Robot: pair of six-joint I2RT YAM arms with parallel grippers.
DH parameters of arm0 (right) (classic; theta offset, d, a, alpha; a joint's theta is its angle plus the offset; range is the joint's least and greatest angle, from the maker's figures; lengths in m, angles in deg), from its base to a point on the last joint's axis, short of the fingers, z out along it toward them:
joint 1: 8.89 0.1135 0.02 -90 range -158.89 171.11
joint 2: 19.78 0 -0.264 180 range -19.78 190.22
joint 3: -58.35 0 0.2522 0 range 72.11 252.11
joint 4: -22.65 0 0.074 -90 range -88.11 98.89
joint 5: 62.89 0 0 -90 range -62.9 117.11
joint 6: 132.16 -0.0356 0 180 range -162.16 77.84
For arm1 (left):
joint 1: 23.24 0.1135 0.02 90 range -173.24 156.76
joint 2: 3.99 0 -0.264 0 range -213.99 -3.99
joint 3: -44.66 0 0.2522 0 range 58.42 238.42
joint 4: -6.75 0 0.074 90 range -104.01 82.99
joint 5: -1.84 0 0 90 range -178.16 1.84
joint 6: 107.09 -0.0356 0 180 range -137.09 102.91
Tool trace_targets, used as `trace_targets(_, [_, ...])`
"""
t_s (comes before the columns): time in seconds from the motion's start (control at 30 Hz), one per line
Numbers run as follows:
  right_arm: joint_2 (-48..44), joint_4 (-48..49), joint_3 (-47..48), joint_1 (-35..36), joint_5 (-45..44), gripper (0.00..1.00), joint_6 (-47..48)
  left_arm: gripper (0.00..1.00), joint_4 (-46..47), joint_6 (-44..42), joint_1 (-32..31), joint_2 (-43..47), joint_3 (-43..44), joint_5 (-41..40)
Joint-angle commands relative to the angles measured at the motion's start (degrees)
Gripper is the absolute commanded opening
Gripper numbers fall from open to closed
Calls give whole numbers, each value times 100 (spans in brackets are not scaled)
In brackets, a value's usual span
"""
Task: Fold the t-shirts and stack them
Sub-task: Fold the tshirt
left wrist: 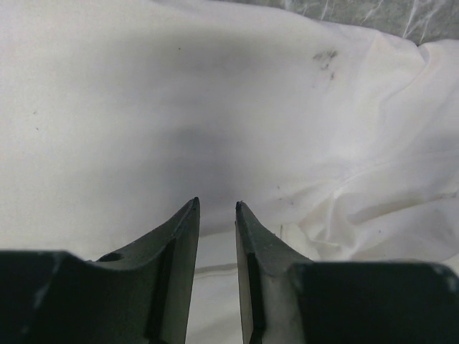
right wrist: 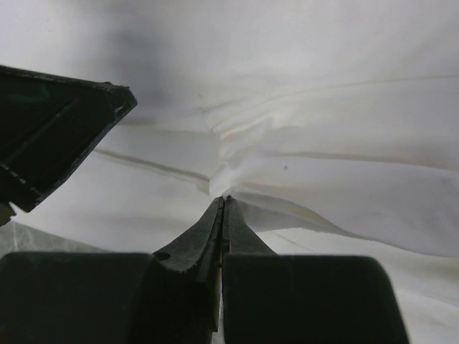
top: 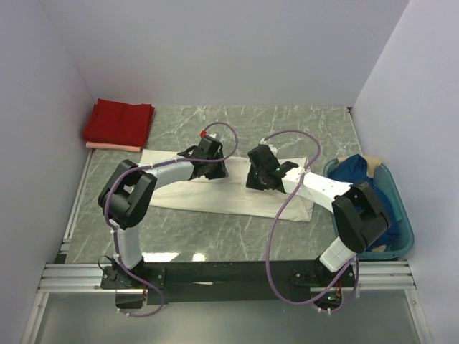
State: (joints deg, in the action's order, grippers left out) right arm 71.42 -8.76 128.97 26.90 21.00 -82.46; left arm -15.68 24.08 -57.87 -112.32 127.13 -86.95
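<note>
The cream-white t-shirt (top: 208,197) lies as a long folded strip across the middle of the table. My left gripper (top: 214,170) hovers low over its middle, jaws slightly apart and empty; the left wrist view shows the gripper (left wrist: 216,204) with only white cloth (left wrist: 215,107) beyond it. My right gripper (top: 258,180) is shut on a puckered fold of the same shirt (right wrist: 323,129), its tips (right wrist: 224,198) pinched together. A folded red t-shirt (top: 118,122) lies on a pale pink one (top: 107,147) at the back left. The dark blue t-shirt (top: 362,172) is bunched in the basket.
The teal plastic basket (top: 405,229) stands at the right edge beside the right arm, with a bit of tan cloth (top: 374,163) at its back. White walls close the table on three sides. Part of the left gripper (right wrist: 50,136) shows in the right wrist view.
</note>
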Motion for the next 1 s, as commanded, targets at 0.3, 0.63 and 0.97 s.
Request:
trace_targets(0.3, [100, 657, -96, 218, 382, 6, -304, 34, 251, -21, 9, 383, -103, 177])
trace_targets(0.63, [-383, 544, -245, 218, 593, 47, -313, 40, 401, -118, 9, 664, -296, 537])
trace_targets(0.97, [-2219, -124, -1291, -1169, 470, 48, -50, 51, 717, -372, -228, 1130, -736, 1047])
